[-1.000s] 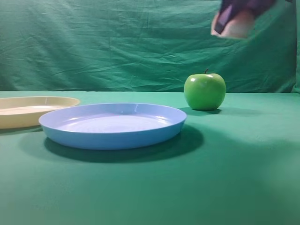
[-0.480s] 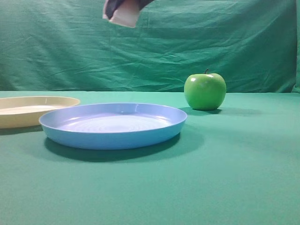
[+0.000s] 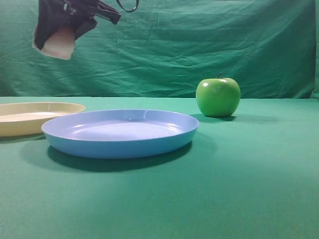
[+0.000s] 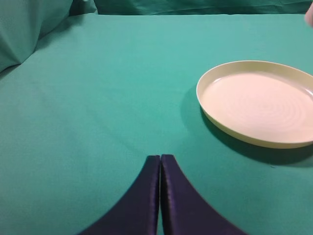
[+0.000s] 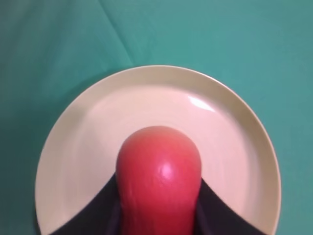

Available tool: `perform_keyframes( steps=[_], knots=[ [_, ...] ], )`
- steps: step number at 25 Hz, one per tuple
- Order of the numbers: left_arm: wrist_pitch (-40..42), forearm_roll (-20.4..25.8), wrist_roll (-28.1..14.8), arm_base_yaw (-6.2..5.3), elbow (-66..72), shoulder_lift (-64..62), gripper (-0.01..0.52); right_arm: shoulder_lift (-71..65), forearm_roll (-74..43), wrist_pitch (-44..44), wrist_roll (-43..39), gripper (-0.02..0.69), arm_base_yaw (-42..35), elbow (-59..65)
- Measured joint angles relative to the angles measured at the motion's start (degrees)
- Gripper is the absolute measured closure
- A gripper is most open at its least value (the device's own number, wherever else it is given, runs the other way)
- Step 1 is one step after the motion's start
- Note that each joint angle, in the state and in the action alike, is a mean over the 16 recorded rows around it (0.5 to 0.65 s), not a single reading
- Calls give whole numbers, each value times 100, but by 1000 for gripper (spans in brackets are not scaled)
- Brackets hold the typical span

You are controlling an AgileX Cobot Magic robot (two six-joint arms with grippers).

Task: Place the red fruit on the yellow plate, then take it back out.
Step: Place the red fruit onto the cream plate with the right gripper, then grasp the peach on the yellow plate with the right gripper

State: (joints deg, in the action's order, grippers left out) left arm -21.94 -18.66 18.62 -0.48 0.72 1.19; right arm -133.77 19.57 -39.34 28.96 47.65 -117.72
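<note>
My right gripper (image 3: 56,35) hangs high at the upper left of the exterior view, shut on the red fruit (image 3: 58,45), whose pale underside pokes out below the dark fingers. In the right wrist view the red fruit (image 5: 159,181) sits squeezed between both fingers, directly above the yellow plate (image 5: 73,147). That yellow plate (image 3: 20,122) lies at the left table edge, bare inside. The left gripper (image 4: 160,157) is shut with nothing in it, low over the green cloth, left of the yellow plate (image 4: 220,122).
A light blue plate (image 3: 119,142) lies in the middle of the table, just right of the yellow one. A green apple (image 3: 218,96) stands further back on the right. Green cloth covers table and backdrop.
My right gripper has carried the red fruit from the upper right, across the top of the view, to above the yellow plate on the left. Plates and apple stayed put.
</note>
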Motion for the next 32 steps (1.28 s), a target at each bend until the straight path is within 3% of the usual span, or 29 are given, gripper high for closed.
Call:
perform_keyframes(
  steps=[4,15,18,22,32],
  knots=[
    [0,0,0,0,0,0,514,-224,65,266,208,392,57,-1],
    [0,0,0,0,0,0,514,-313,170,284,461,85,74,-1],
    [0,0,0,0,0,0,514,-161,169,140,434,55,47,-1],
    [0,0,0,0,0,0,514,155,162,-179,295,144,-28,-1],
    [0,0,0,0,0,0,514,1263,132,-1505,-557,544,-457,-1]
  ],
)
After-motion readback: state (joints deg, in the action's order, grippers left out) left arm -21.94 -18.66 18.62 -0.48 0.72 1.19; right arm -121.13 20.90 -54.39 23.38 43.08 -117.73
